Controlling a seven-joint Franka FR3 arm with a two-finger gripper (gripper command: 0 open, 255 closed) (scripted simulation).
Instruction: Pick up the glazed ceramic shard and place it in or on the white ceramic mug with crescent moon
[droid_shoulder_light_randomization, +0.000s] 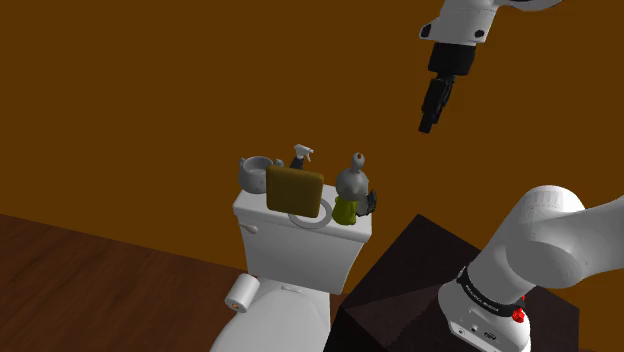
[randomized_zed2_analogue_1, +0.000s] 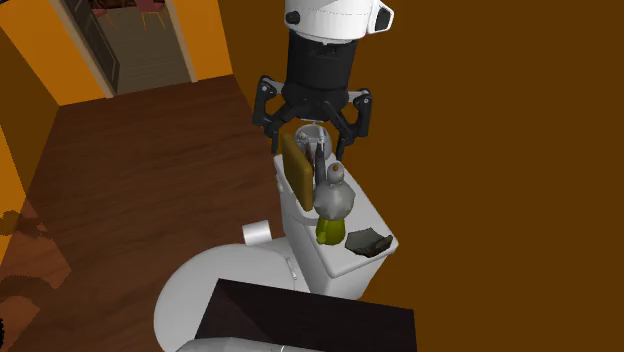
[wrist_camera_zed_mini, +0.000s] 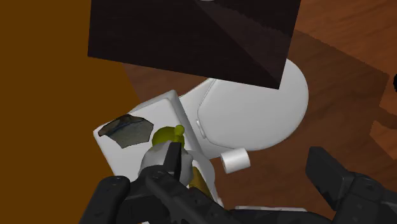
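gripper (droid_shoulder_light_randomization: 427, 120) poised high above the toilet tank lid (droid_shoulder_light_randomization: 255, 210), jaws apart and empty. the dark glazed shard (randomized_zed2_analogue_1: 368, 241) lies flat at the end of the lid nearest the stand, close to the lid's edge and just beside a grey-and-yellow bottle (randomized_zed2_analogue_1: 333, 205). the white mug (droid_shoulder_light_randomization: 258, 170) stands at the opposite end, beyond a brown block (droid_shoulder_light_randomization: 293, 188) and a spray bottle (droid_shoulder_light_randomization: 302, 155). likely hazards: the shard looks thin and low, so fingers closing on it may scrape the lid and slip off, or nudge it over the edge to the floor. a descent slightly off line would strike the bottle and topple it. the carry to the mug crosses the upright clutter, so too low a transfer could knock things over, and a loose pinch could drop the shard.
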